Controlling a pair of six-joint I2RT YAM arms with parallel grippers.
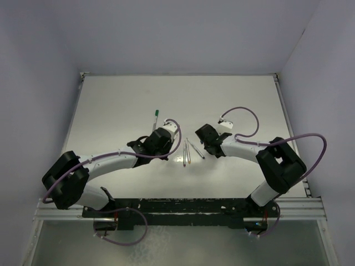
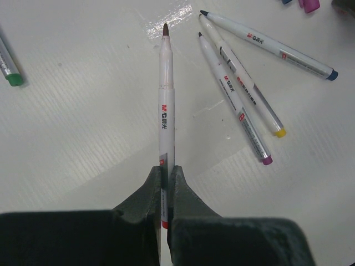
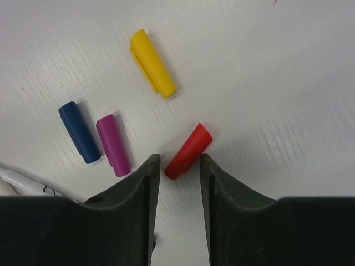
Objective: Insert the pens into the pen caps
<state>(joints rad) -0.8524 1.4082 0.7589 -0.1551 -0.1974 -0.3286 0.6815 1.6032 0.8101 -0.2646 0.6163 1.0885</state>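
The left gripper [image 2: 166,176] clamps the red-tipped pen [image 2: 166,100]; the right gripper [image 3: 179,164] gapes around the red cap [image 3: 188,151] — nothing held. Close squarely on its middle, leaving the open end clear

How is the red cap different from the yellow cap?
The red cap's near end sits between the open right gripper's fingertips; the yellow cap lies farther off. In the right wrist view the red cap slants up to the right, the yellow cap up to the left. Both lie flat on the table.
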